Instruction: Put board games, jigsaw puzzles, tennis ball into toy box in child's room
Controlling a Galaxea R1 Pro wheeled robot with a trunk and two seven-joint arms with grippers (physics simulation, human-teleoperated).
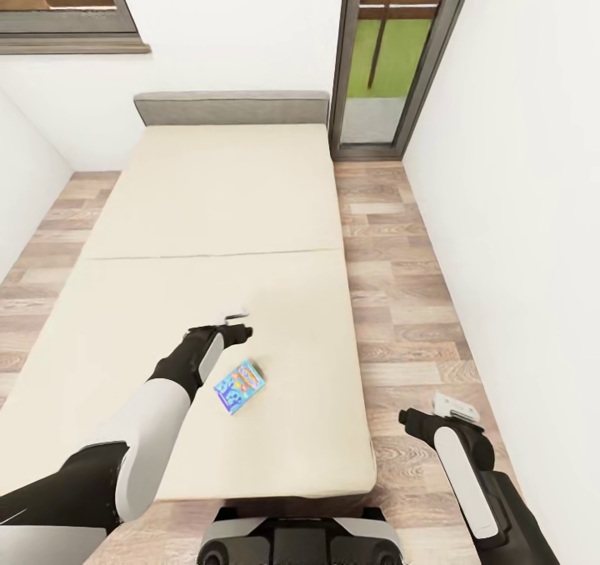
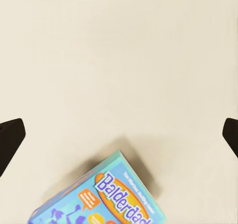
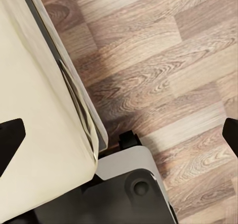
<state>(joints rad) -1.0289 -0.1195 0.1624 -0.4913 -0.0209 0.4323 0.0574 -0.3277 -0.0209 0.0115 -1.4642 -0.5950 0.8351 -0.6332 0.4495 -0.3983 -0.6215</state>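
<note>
Lying flat on the beige mattress, one blue board game [image 1: 240, 386] is resting near the foot end of the bed [image 1: 208, 215], and it is the single toy we are seeing there. In the left wrist view the same box [image 2: 106, 199] is showing orange labels and the printed word "Balderdash", cut by the edge of the picture.

We are holding our left gripper [image 1: 233, 319] over the mattress, just beside the box but not touching it. Its two dark fingers [image 2: 9, 137] are standing wide apart at the two sides of the wrist view, with nothing between them.

Our right gripper [image 1: 457, 407] is hanging over the wood-plank floor [image 1: 408, 298] beside the bed. Its two fingers [image 3: 10, 140] are also spread wide, and it is carrying nothing. Under it we are seeing the corner of the mattress and our dark base [image 3: 129, 194].

Beyond the bed we are counting one low grey headboard [image 1: 232, 107] against the white wall and two dark-framed windows [image 1: 392, 57].
</note>
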